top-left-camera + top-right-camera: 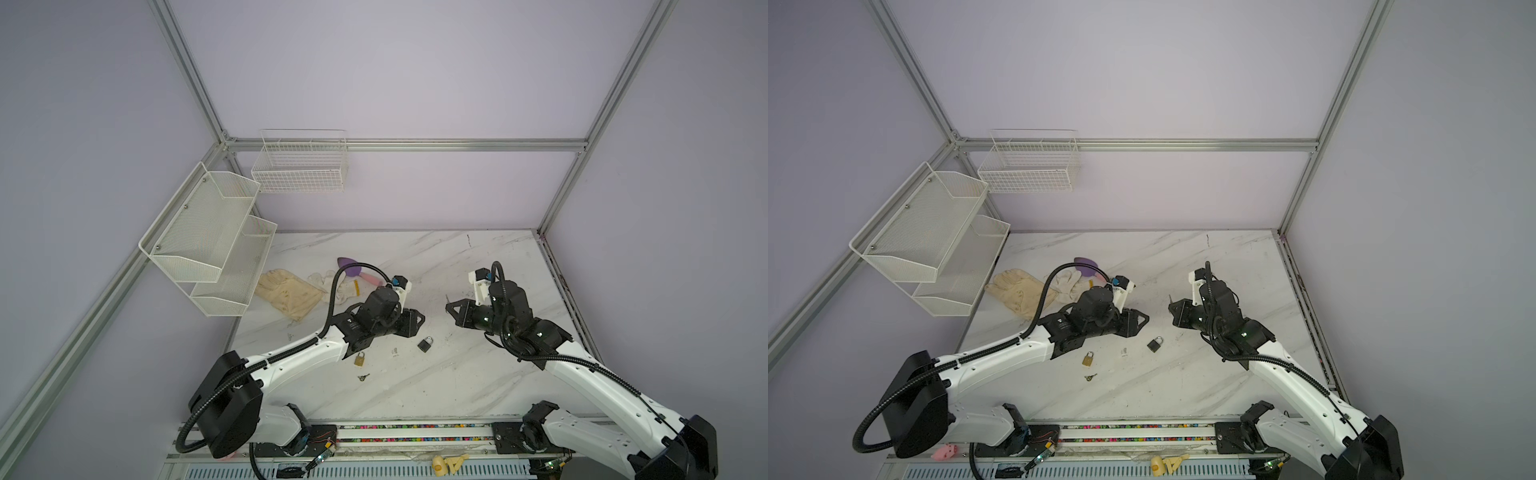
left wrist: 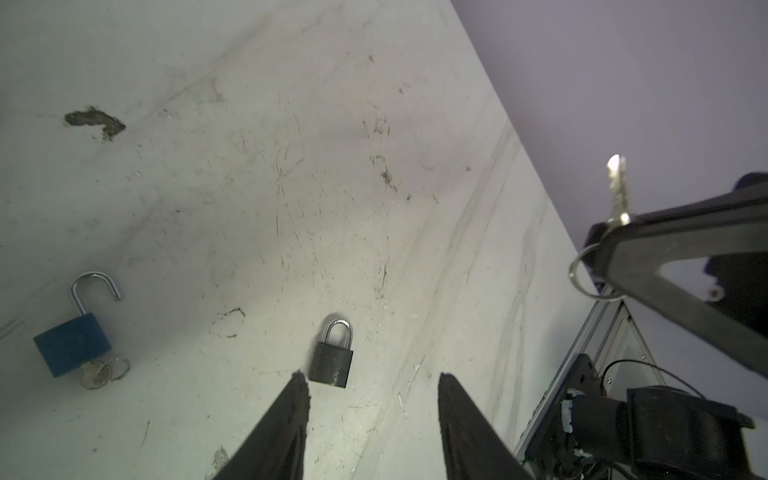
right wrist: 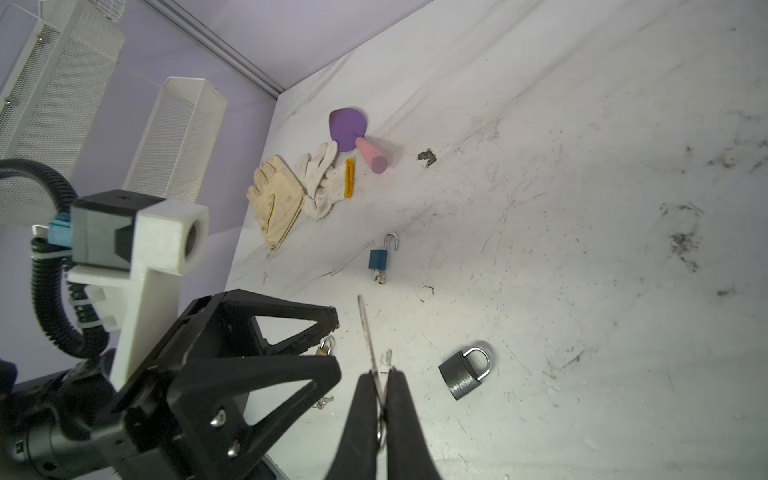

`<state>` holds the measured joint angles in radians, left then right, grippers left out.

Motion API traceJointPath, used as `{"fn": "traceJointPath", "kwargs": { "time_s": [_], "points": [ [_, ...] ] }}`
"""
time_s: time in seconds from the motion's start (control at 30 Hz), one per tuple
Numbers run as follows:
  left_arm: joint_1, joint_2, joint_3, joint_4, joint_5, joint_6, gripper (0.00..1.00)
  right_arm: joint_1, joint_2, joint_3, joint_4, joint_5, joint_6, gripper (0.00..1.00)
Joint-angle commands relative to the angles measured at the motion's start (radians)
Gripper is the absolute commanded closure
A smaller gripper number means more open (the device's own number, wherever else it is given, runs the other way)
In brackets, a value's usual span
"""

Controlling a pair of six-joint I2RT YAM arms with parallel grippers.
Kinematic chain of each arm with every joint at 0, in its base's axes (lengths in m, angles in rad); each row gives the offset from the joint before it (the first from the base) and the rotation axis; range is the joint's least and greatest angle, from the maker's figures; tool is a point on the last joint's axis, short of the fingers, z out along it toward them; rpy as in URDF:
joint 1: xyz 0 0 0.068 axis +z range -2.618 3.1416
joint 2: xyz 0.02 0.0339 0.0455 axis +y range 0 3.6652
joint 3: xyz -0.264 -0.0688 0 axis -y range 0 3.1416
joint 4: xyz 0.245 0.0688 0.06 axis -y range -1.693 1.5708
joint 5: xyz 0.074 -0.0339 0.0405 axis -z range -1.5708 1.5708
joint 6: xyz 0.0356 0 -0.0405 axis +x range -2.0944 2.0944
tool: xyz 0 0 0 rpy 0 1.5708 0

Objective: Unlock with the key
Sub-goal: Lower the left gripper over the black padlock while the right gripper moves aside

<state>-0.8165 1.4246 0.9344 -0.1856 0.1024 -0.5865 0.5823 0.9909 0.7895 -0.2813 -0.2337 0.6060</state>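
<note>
Silver-coloured and slim, the metal key is sticking out from the right gripper, whose black fingers are pinching its head tight, with the key ring hanging at the fingertips in the left wrist view. That gripper is hovering above the white marble-patterned table. The dark grey padlock is lying flat on the table with its steel shackle closed, between the two grippers and nearer the front edge in both top views. The left gripper is hanging just beside it, its jaws standing apart and holding nothing. A blue padlock is lying farther off, shackle swung open, a key sitting in its base
</note>
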Motion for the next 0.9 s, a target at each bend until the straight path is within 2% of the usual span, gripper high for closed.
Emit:
{"fn": "traceJointPath", "kwargs": {
  "time_s": [0.0,0.17,0.43,0.87],
  "points": [
    [-0.040,0.088,0.154,-0.100,-0.066,0.060,0.48,-0.004,-0.050,-0.031,-0.099,0.044,0.032,1.00],
    [-0.088,0.211,0.241,-0.176,-0.118,0.089,0.47,-0.004,-0.102,-0.060,-0.095,0.026,0.035,1.00],
    [-0.097,0.356,0.334,-0.229,-0.174,0.101,0.45,-0.004,-0.073,-0.072,-0.091,-0.023,0.003,1.00],
    [-0.120,0.464,0.389,-0.266,-0.153,0.071,0.44,-0.004,-0.101,-0.067,-0.101,0.019,-0.006,1.00]
  ]
}}
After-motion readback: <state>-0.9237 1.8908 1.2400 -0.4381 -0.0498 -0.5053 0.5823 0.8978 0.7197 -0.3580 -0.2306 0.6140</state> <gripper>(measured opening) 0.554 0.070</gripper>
